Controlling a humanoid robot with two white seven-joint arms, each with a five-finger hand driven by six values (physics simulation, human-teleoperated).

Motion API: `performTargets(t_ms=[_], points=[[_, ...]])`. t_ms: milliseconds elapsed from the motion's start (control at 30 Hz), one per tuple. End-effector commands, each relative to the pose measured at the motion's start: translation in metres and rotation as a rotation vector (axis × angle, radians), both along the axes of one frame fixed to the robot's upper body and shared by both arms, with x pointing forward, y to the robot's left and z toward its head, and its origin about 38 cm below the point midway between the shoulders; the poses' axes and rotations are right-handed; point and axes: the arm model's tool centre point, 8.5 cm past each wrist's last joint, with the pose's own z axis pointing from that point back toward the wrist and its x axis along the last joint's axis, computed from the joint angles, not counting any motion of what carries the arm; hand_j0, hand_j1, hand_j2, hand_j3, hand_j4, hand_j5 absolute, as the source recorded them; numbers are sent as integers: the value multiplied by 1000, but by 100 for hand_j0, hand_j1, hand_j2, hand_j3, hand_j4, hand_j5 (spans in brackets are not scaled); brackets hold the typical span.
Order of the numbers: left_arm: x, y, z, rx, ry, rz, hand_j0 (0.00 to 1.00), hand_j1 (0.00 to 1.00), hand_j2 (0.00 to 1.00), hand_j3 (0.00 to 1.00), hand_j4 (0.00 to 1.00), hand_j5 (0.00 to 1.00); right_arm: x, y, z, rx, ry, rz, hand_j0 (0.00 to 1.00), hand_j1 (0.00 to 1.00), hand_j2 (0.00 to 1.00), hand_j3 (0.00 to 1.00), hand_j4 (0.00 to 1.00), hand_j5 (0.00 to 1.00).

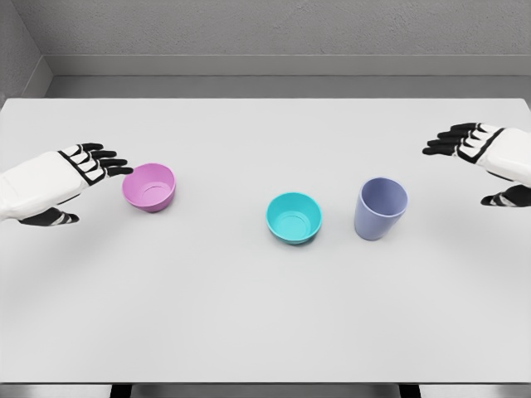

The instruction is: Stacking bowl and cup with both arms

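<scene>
White counter [249,315] is shown carrying three upright, open-topped vessels, all seen empty: a pink bowl [149,186] at left, a teal bowl [294,217] at centre, and a lavender cup [381,208] just right of it. The left hand [79,170] is held with fingers spread just beside the pink bowl; the right hand [481,153] is spread, well apart from the cup.

Bare simulated test room: white table [265,332], plain grey walls [274,29].
</scene>
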Motion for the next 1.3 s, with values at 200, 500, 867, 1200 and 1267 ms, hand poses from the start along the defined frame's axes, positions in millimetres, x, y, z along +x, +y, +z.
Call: performTargets(t_ms=[200, 500, 867, 1200, 1267], points=[[10, 5, 4, -5, 0, 14, 100, 100, 100, 100, 100, 100, 2, 3, 8, 6, -17, 8, 100, 100, 100, 100, 100, 100], [69, -42, 24, 93, 14, -127, 100, 100, 100, 100, 100, 100, 1, 10, 12, 13, -32, 29, 100, 100, 100, 100, 100, 100], [90, -63, 27, 340, 200, -209, 100, 100, 100, 100, 100, 100, 2, 10, 17, 16, -43, 29, 100, 100, 100, 100, 100, 100], [88, -75, 24, 316, 230, -251, 100, 100, 100, 100, 100, 100, 2, 9, 17, 14, -43, 26, 100, 100, 100, 100, 100, 100], [88, -75, 24, 315, 230, -252, 100, 100, 100, 100, 100, 100, 3, 8, 17, 13, -44, 25, 100, 100, 100, 100, 100, 100]])
